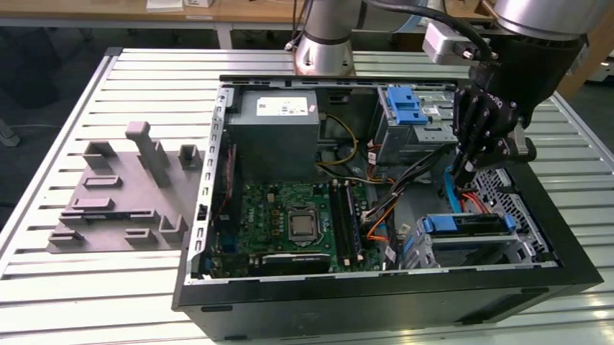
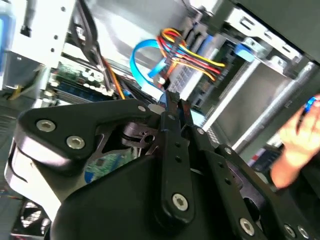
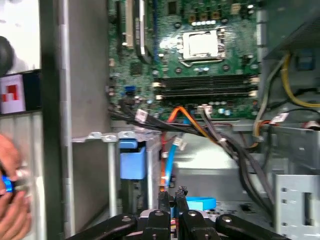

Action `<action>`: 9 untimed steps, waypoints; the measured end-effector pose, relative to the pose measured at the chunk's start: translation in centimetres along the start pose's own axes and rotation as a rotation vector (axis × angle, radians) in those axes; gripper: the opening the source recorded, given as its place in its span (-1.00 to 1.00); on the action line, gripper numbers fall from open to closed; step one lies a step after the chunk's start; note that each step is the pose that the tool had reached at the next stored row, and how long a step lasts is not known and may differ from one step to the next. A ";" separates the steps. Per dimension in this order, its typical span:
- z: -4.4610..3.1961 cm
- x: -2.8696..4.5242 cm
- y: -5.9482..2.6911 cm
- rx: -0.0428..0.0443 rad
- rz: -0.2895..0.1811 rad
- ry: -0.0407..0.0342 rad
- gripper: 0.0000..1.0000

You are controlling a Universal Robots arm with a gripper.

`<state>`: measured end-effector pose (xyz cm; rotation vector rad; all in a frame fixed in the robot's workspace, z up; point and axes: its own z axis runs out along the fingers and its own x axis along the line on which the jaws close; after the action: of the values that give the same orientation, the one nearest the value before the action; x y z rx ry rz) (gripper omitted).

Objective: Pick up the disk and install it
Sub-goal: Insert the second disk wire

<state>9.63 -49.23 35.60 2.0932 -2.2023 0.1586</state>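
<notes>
disk (image 1: pixel 467 224) sits in its bay at the case's (image 1: pixel 576 266) corner; the gripper (image 1: pixel 464 175), fingers closed on the blue cable, hangs just above among cables.

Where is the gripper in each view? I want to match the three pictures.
Exterior view: gripper at the exterior view's right, reaching down into the open case, tip at the blue cable.
Second wrist view: gripper in the foreground, tip at the blue cable's loop and the red-yellow wires.
First wrist view: gripper at the foot of the blue cable, motherboard beyond.
Shared landmark: the blue cable.
</notes>
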 end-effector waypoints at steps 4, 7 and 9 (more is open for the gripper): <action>0.13 0.31 -0.02 -0.0007 0.000 -0.0135 -0.68; 0.35 1.01 -0.06 -0.0010 0.000 -0.0208 -0.68; 0.50 1.42 -0.07 -0.0013 0.000 -0.0253 -0.68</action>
<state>9.63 -50.71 35.31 2.1063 -2.2159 0.1314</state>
